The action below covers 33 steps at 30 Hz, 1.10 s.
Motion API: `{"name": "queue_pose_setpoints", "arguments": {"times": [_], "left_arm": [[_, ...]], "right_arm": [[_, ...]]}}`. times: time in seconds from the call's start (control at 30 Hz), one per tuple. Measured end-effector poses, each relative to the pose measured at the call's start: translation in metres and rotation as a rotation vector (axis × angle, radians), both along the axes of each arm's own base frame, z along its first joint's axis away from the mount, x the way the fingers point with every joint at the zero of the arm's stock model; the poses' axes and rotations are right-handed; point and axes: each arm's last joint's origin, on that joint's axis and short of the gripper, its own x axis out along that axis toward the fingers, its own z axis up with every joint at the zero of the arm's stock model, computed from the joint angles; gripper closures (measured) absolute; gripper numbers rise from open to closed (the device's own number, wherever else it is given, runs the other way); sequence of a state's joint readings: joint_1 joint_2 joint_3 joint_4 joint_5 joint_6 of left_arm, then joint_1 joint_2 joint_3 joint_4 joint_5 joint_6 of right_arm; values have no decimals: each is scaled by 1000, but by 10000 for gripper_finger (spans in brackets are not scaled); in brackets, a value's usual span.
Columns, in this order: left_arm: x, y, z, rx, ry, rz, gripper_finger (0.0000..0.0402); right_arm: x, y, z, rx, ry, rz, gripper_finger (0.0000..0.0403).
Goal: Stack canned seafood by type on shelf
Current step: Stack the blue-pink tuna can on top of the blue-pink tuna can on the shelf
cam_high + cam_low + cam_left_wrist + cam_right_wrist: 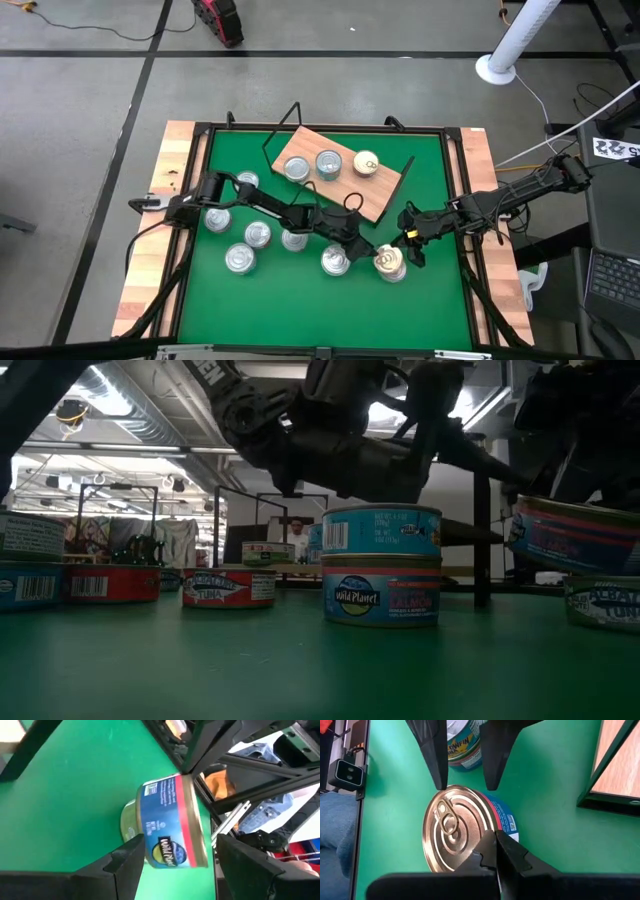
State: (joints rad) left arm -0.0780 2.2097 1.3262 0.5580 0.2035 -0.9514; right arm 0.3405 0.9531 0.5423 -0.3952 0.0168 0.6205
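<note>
A gold-topped tin with a blue, red-striped label sits slightly tilted on another tin, near the mat's front right. My left gripper reaches in from the left, open. Its fingertips stand at the tin's left side, and in its wrist view the tin shows between them. My right gripper is shut just over the lid's near edge. The shelf, a wooden board at the far middle, carries three tins. A two-tin stack stands beside the left arm. My left gripper's fingertips stand at the side of the gold-topped tin nearest that arm; I cannot tell whether they touch it. My right gripper's shut tips overlap the lid's near rim in its wrist view; I cannot tell whether they rest on it.
Several loose tins lie on the green mat's left half, under and beside the left arm. The shelf's black wire support stands close behind the right gripper. Wooden table borders frame the mat.
</note>
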Motion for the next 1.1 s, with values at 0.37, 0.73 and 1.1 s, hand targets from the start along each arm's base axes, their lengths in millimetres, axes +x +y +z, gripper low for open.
{"name": "queue_pose_setpoints", "arguments": {"times": [0.37, 0.73, 1.1], "left_arm": [[22, 0, -17, -64, 10, -82, 164], [25, 9, -25, -126, 68, -80, 164], [25, 8, -24, -89, 54, -101, 164]], "right_arm": [[0, 0, 0, 1, -1, 1, 402], [0, 0, 0, 0, -5, 0, 402], [2, 1, 2, -12, -30, 26, 402]]}}
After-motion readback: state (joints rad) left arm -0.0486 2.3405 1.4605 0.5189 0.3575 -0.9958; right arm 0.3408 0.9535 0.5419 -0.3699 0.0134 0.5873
